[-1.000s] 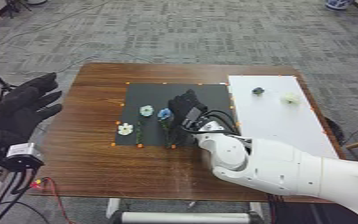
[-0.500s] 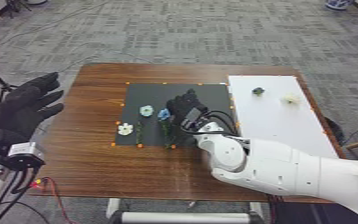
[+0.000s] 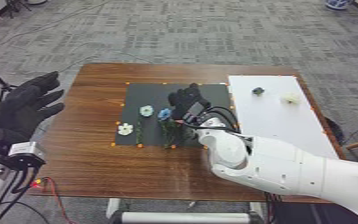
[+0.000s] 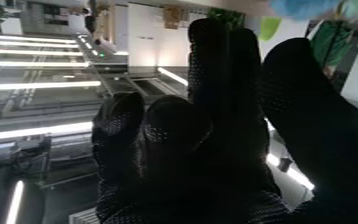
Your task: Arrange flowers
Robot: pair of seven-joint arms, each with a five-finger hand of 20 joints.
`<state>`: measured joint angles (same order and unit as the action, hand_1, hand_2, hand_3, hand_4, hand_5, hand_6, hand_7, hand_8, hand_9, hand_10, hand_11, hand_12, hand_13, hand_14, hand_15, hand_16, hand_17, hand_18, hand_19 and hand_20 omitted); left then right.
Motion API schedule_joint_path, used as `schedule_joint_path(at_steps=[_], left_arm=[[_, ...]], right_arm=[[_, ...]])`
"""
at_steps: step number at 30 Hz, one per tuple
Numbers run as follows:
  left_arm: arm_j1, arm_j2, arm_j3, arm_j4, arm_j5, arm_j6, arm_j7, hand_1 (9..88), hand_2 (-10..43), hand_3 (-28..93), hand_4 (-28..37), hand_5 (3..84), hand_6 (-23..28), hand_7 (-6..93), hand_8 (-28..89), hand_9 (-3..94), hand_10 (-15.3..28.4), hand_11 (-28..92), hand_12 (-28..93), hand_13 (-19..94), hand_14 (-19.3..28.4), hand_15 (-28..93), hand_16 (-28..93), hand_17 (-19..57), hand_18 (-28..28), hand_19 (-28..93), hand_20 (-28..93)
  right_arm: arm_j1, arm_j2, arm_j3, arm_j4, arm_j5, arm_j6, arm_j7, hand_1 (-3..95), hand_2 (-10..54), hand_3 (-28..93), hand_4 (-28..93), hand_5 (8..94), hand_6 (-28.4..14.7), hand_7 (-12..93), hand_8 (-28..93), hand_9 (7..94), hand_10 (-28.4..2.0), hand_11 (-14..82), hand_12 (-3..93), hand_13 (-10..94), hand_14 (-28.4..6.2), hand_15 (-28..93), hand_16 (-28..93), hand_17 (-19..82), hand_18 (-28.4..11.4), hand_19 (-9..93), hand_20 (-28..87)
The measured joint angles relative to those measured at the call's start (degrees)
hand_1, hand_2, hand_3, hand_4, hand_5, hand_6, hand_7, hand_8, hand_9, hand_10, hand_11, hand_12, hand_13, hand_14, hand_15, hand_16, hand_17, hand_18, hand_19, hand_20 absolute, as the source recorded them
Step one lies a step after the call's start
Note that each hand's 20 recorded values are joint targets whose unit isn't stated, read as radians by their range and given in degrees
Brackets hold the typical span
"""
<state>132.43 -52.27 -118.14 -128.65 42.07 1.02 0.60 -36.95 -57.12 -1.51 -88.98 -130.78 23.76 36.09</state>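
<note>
In the head view, my right hand (image 3: 188,99) is over the black mat (image 3: 180,90), just right of a blue flower (image 3: 165,114), its fingers loosely extended. A light-blue flower (image 3: 146,111) and a white flower (image 3: 126,129) lie farther left on the mat; green stems run toward its near edge. My left hand (image 3: 23,107) is open beside the table's left side. In the right wrist view, my right hand (image 4: 220,150) has some fingers straight and others slightly bent, holding nothing; blue petals (image 4: 304,7) are beyond the fingertips.
On the white board (image 3: 278,120) at the right lie a small dark-blue flower (image 3: 258,91) and a cream flower (image 3: 290,99). Orange marks line the mat and board edges. My right forearm crosses the board's near corner and the table's near right part.
My right hand has shifted slightly forward and right, away from the blue flower, uncovering more of the green stem. The left hand has stayed almost in place.
</note>
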Motion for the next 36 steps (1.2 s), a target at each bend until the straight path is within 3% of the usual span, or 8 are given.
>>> schedule_joint_path(at_steps=[4, 10, 15, 21, 24, 32, 34, 36], left_arm=[[0.27, -0.22, -0.15, -0.15, 0.0, 0.07, 0.06, 24.5, -3.7, 71, -25.5, 24.4, 1.8, 20.5, -9, 16.9, 9.5, 15, 19, 6, 12.7, 39, -3, -13.8, 20.2, 40, 10], [0.92, -0.59, -0.5, -0.38, 0.02, 0.23, 0.14, 24.6, -3.7, 71, -25.6, 24.5, 1.8, 20.8, -9, 16.9, 9.3, 15, 19, 6, 12.6, 39, -3, -13.6, 20.1, 39, 10], [1.74, -0.94, -1.0, -0.71, 0.03, 0.3, 0.36, 24.6, -3.8, 71, -25.7, 24.4, 1.8, 20.8, -9, 16.9, 9.3, 15, 19, 6, 12.5, 39, -3, -13.6, 20.1, 39, 10], [2.38, -1.25, -1.2, -0.86, 0.03, 0.41, 0.75, 24.5, -3.9, 71, -25.7, 24.4, 1.9, 20.8, -9, 16.8, 9.3, 15, 19, 6, 12.5, 39, -3, -13.7, 20.1, 39, 10], [2.4, -1.26, -1.2, -0.86, 0.03, 0.42, 0.86, 24.6, -3.9, 71, -25.7, 24.4, 1.9, 20.8, -9, 16.8, 9.4, 15, 19, 6, 12.5, 39, -3, -13.7, 20.1, 39, 10], [2.63, -1.26, -1.55, -0.92, 0.04, 0.41, 0.91, 24.6, -3.7, 71, -25.6, 24.4, 1.8, 20.9, -9, 16.8, 9.3, 15, 19, 6, 12.6, 39, -3, -13.7, 20.2, 39, 10], [2.82, -1.26, -1.7, -0.97, 0.04, 0.41, 0.91, 24.5, -3.8, 71, -25.6, 24.4, 1.8, 20.8, -9, 16.8, 9.3, 15, 19, 6, 12.6, 39, -3, -13.7, 20.2, 39, 10], [2.92, -1.27, -1.75, -1.0, 0.04, 0.41, 0.91, 24.5, -3.8, 71, -25.6, 24.4, 1.9, 20.8, -9, 16.9, 9.3, 15, 19, 6, 12.6, 39, -4, -13.7, 20.2, 39, 10]], right_arm=[[-0.7, 1.96, 2.37, -3.63, -0.11, 0.27, 1.11, 32.7, -9.5, 93, -28, 50.1, 0.6, 32, -17, 56.0, -9.3, 28.5, 23.7, 60, -6.6, 84, 27, 24, -20.6, 80, 57], [-4.76, 6.77, 13.83, -7.81, 0.07, -1.29, 1.16, 30.1, -9.5, 93, -28, 34.7, -5.3, 27, -13, 36.5, -14.6, 26.0, 23.4, 45, -10.3, 80, 21, 19, -20.7, 77, 55], [-4.93, 12.24, 18.79, -6.18, 1.0, -7.49, 2.71, 29.4, -9.5, 93, -28, 32.8, -6.2, 24, -12, 36.3, -16.0, 21.7, 21.4, 45, -10.5, 80, 19, 19, -20.7, 77, 55], [-6.26, 18.39, 22.13, -1.35, 5.11, -9.36, 4.47, 31.0, -9.5, 93, -28, 31.5, -7.2, 21, -11, 36.4, -15.2, 17.2, 19.5, 46, -10.3, 80, 19, 19, -20.9, 77, 55], [-6.87, 20.55, 22.08, 0.67, 5.98, -11.46, 5.18, 33.9, -9.5, 93, -28, 31.2, -10.6, 17, -10, 34.4, -17.1, 15.9, 19.2, 44, -10.8, 80, 18, 19, -20.7, 77, 54], [-10.94, 20.65, 29.2, 4.17, 11.81, -30.26, 8.76, 33.9, -9.5, 93, -28, 30.6, -11.8, 14, -8, 32.9, -18.4, 14.2, 18.7, 43, -10.9, 81, 17, 19, -20.2, 77, 53], [-11.0, 20.39, 29.01, 5.73, 11.91, -30.69, 8.72, 33.8, -9.5, 93, -28, 31.3, -11.0, 16, -8, 35.1, -17.9, 15.8, 18.6, 44, -10.5, 80, 17, 20, -20.3, 77, 53], [-10.92, 19.94, 28.48, 7.59, 11.72, -30.59, 8.69, 35.0, -9.5, 93, -28, 36.9, -7.4, 22, -11, 42.4, -14.7, 22.3, 19.0, 49, -8.6, 79, 20, 22, -20.5, 78, 52]])
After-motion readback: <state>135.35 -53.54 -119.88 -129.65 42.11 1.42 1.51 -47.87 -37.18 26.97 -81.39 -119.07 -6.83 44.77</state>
